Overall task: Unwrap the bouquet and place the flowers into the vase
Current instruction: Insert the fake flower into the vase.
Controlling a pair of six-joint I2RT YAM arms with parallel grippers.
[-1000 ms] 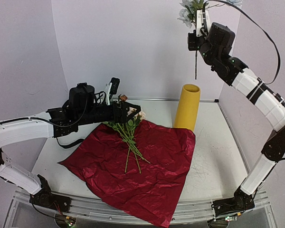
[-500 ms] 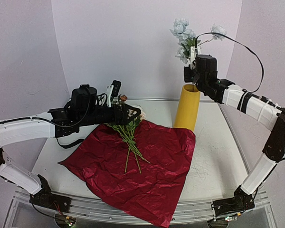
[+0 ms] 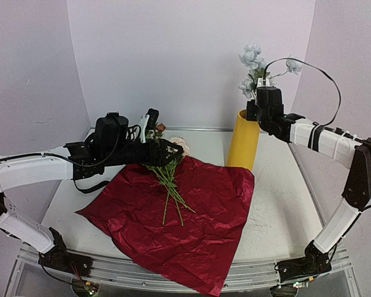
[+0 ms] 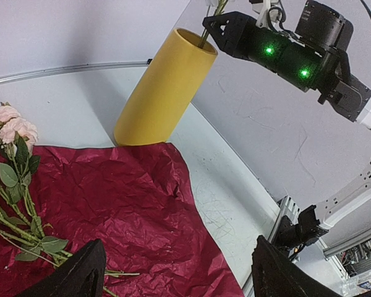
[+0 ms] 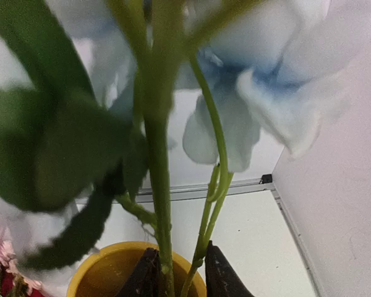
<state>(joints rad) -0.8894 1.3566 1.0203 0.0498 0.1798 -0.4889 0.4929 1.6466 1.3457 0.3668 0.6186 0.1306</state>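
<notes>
Standing at the far right of the table [image 3: 278,204], the vase [image 3: 243,139] holds the blue flowers [image 3: 252,55]: their stems run down into its mouth and the blooms sit well above the rim. The right gripper [image 5: 178,275] is just over that mouth, its jaws a little apart with the stems between them. Whether they pinch the stems or are clear of them cannot be told. The left gripper [image 4: 179,275] hovers with its jaws wide and empty near the heads of the pink flowers [image 3: 169,173]. These lie flat on the spread red sheet [image 3: 198,235], stems pointing toward the near edge.

The flowers look very light, with thin stems that would likely bend and slip in a loose grip, and soft blooms that would crush. The best hold is probably on the bare stems below the leaves, gathered together. The vase is tall and narrow, so a sideways nudge might tip it.

Counted, there is one vase, one sheet and two groups of flowers. Three blue blooms show from above, with at least two stems at the fingers. On the sheet lie two pink blooms and roughly four stems, overlapping too much for a sure count.
</notes>
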